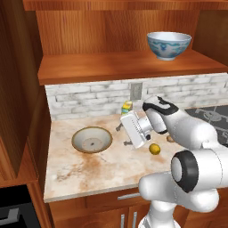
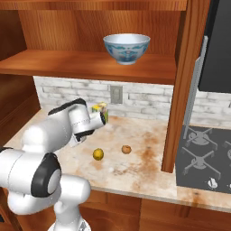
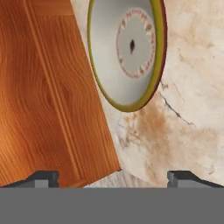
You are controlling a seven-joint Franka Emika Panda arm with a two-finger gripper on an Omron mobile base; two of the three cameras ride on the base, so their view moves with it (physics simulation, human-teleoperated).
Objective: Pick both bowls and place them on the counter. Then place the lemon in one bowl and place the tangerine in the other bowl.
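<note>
Hovering wide-open end effector [image 3: 113, 178] near tan-rimmed bowl [image 1: 91, 139], bare counter [image 1: 89, 167] between, nothing gripped.

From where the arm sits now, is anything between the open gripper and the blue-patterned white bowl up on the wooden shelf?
Nothing visible blocks it. The blue-patterned white bowl stands alone on the wooden shelf, with open space in front. The gripper hangs open, low over the beige marbled counter, beside the shallow tan-rimmed bowl.
</note>
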